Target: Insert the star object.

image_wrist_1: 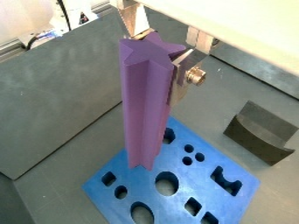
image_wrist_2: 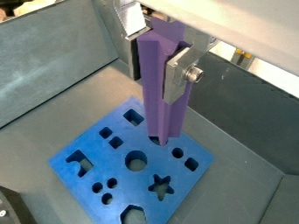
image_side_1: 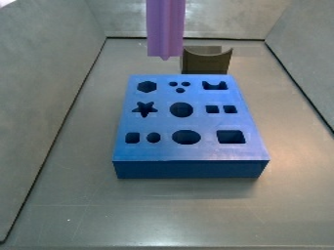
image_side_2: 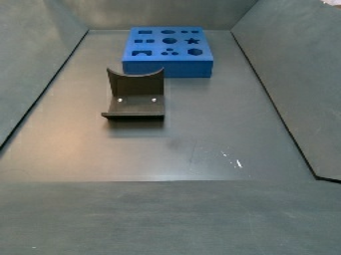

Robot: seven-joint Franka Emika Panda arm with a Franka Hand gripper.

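Note:
My gripper is shut on the upper end of the star object, a long lilac peg that hangs upright; it shows the same way in a wrist view. The peg has its lower end in the air above the blue block, short of the star-shaped hole. In a side view the peg hangs over the back left part of the block, behind the star hole; the gripper is out of that frame.
The dark olive curved block stands on the floor just behind the blue block, also seen in a side view. Grey walls enclose the floor. The blue block lies near one wall.

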